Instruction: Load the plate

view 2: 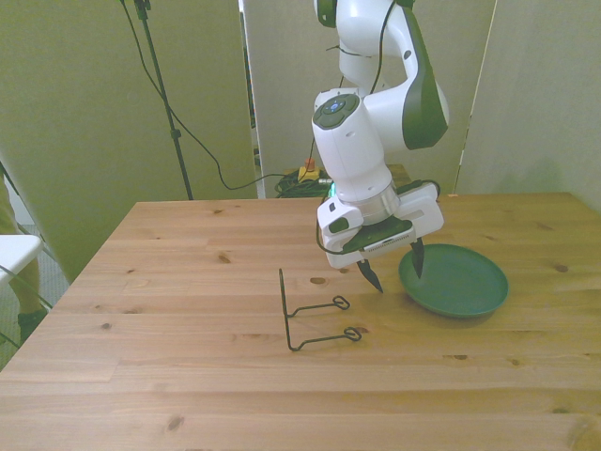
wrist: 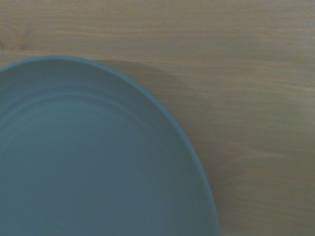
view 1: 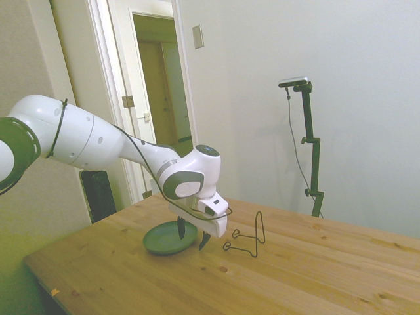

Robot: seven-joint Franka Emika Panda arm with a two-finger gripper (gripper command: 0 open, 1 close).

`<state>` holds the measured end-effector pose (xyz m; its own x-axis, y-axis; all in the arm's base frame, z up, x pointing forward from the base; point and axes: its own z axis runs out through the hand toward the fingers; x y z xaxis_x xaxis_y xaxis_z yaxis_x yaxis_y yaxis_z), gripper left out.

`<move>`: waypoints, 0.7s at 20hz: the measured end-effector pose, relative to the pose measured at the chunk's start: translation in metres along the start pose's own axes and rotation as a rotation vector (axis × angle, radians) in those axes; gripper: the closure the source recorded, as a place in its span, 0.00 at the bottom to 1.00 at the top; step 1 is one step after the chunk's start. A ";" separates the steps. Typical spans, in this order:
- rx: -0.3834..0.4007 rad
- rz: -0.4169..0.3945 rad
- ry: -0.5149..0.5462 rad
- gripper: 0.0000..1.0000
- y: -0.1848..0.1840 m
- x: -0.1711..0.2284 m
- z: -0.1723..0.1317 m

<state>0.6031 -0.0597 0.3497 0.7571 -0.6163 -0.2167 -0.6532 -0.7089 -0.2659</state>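
Over plate [view 2: 462, 285] rim: tool [view 2: 395, 267] spread wide, holding nothing; wrist view crops plate, blurry.

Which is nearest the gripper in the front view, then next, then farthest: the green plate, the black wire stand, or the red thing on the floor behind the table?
1. Plate: at the gripper, one fingertip over its rim.
2. Wire stand: toward the front view's left.
3. Red thing: on the floor beyond the table.

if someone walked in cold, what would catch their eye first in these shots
Probably the white arm bent low over the wooden table, its open gripper straddling the left rim of the green plate. Next, the thin black wire stand, standing empty beside the plate on the front view's left.
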 end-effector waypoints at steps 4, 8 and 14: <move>0.006 0.002 -0.018 1.00 -0.004 0.002 0.004; 0.006 -0.007 -0.024 1.00 -0.010 0.004 0.008; 0.003 -0.012 -0.030 1.00 -0.015 0.005 0.013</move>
<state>0.6166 -0.0480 0.3398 0.7651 -0.5969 -0.2416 -0.6438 -0.7152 -0.2720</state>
